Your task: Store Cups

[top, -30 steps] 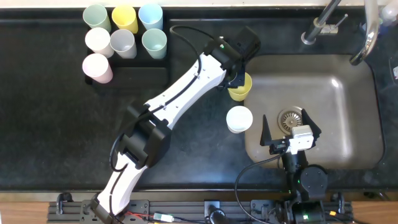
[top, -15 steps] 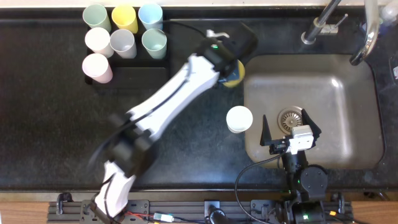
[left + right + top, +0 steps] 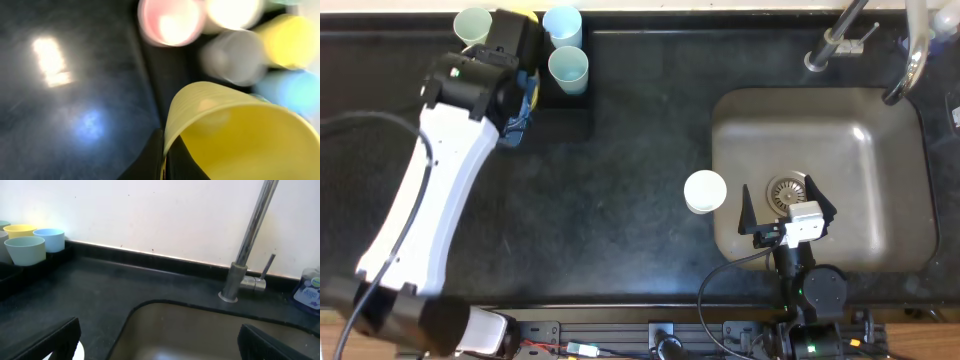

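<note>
My left gripper (image 3: 518, 95) hangs over the black cup tray (image 3: 570, 122) at the counter's back left, shut on the rim of a yellow cup (image 3: 240, 135). Below it in the left wrist view stand a pink cup (image 3: 172, 20), a white cup (image 3: 232, 12), a grey cup (image 3: 235, 55), another yellow cup (image 3: 290, 40) and a blue cup (image 3: 295, 90). From above, a green cup (image 3: 472, 22), the blue cup (image 3: 562, 22) and a teal cup (image 3: 568, 68) show beside the arm. A lone white cup (image 3: 705, 190) stands at the sink's left edge. My right gripper (image 3: 788, 205) is open over the sink.
The steel sink (image 3: 880, 180) takes up the right side, with its drain (image 3: 786, 188) close to my right gripper. The tap (image 3: 250, 245) rises behind the sink at the back wall. A bottle (image 3: 307, 290) stands at the far right. Dark countertop (image 3: 620, 220) lies between tray and sink.
My left arm has swung left from the sink's edge, carrying the yellow cup to above the cup tray. The right arm and the white cup have not moved.
</note>
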### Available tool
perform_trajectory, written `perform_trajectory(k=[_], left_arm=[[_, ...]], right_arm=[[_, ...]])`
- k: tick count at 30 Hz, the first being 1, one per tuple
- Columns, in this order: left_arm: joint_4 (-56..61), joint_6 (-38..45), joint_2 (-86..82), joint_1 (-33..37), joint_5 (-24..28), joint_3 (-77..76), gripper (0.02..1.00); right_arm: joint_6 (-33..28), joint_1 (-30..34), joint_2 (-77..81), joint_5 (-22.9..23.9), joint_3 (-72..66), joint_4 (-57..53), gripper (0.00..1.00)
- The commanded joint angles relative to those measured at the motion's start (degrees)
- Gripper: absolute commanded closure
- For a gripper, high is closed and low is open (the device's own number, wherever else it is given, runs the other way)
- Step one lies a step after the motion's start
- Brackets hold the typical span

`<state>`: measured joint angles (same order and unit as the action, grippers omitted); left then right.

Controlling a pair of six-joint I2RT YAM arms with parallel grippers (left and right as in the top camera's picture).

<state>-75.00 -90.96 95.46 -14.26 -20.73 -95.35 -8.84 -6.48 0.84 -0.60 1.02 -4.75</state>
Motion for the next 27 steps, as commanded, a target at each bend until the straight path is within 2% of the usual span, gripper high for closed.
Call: perform_trajectory(k=[1,14,27], left_arm=[[-0.3,-5.3,1.4,2.8,2.5,1.9,0.982],[6.0,-3.6,10.2,5.6,4.4,1.9,0.982],[7.0,-3.6,13.8,6.1,5.9,1.9,0.985]], right_arm=[[0.0,-0.3,-0.6,0.2,-0.7,0.3,0.005],[0.0,-0.3,-0.6,0.2,-0.7,0.3,0.003],[0.0,-0.3,-0.6,0.2,-0.7,0.3,0.005]])
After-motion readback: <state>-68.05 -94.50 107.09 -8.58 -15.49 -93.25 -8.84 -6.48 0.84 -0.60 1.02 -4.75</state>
